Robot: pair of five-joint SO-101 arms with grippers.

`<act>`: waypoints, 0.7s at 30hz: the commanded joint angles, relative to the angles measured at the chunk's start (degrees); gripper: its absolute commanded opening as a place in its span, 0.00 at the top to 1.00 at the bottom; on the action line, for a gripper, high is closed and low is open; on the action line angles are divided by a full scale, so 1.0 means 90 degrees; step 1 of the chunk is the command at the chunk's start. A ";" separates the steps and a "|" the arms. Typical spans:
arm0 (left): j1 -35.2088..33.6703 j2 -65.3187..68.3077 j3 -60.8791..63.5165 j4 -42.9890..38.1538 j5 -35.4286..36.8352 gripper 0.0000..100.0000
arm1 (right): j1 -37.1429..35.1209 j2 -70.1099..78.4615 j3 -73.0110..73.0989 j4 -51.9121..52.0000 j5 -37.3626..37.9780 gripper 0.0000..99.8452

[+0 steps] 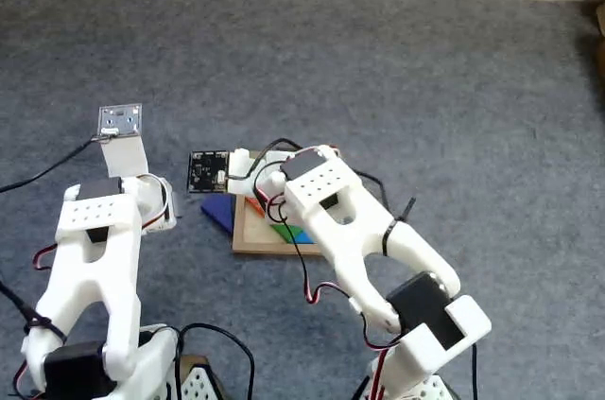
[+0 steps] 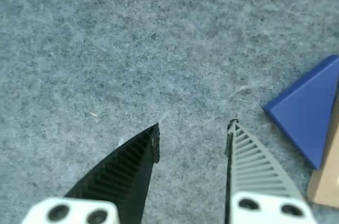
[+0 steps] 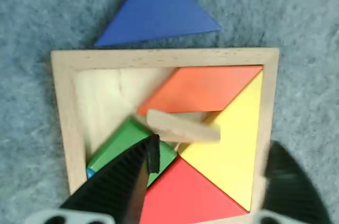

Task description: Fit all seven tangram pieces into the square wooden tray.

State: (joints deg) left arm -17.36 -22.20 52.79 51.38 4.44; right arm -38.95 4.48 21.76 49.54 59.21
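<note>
The square wooden tray [image 3: 62, 107] holds an orange piece [image 3: 204, 89], a yellow triangle [image 3: 238, 150], a red triangle [image 3: 185, 192] and a green piece [image 3: 124, 142]. A pale wooden piece [image 3: 183, 127] lies askew on top of them near the middle. One corner of the tray is bare wood. My right gripper [image 3: 214, 152] hangs open just above the tray, holding nothing. A large blue triangle [image 3: 156, 12] lies on the carpet just outside the tray rim. My left gripper [image 2: 192, 136] is open over bare carpet, with the blue triangle [image 2: 310, 107] off to one side.
Grey carpet covers the whole work surface. In the high view the right arm [image 1: 359, 230] covers most of the tray [image 1: 248, 247], and the blue triangle [image 1: 219, 211] lies between the two arms. Red and black cables trail beside the tray.
</note>
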 commanded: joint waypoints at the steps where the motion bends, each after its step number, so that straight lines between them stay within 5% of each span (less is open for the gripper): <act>1: -0.0122 -0.0161 -0.0054 -0.0078 -0.0039 0.79 | 0.0044 -0.0132 -0.0415 0.0327 0.0059 0.65; 6: -0.0122 -0.0161 -0.0054 -0.0078 -0.0039 0.79 | 0.0151 -0.0415 -0.0923 0.0816 -0.0068 0.71; 13: -0.0122 -0.0161 -0.0054 -0.0078 -0.0039 0.79 | 0.0112 -0.0513 -0.1236 0.1021 -0.1846 0.93; 21: -0.0132 -0.0171 -0.0044 -0.0078 -0.0039 0.79 | 0.0435 -0.0571 -0.1275 0.1939 -0.2716 0.95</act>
State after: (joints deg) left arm -17.36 -22.20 52.79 51.38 4.44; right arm -37.45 3.69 14.29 62.73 37.14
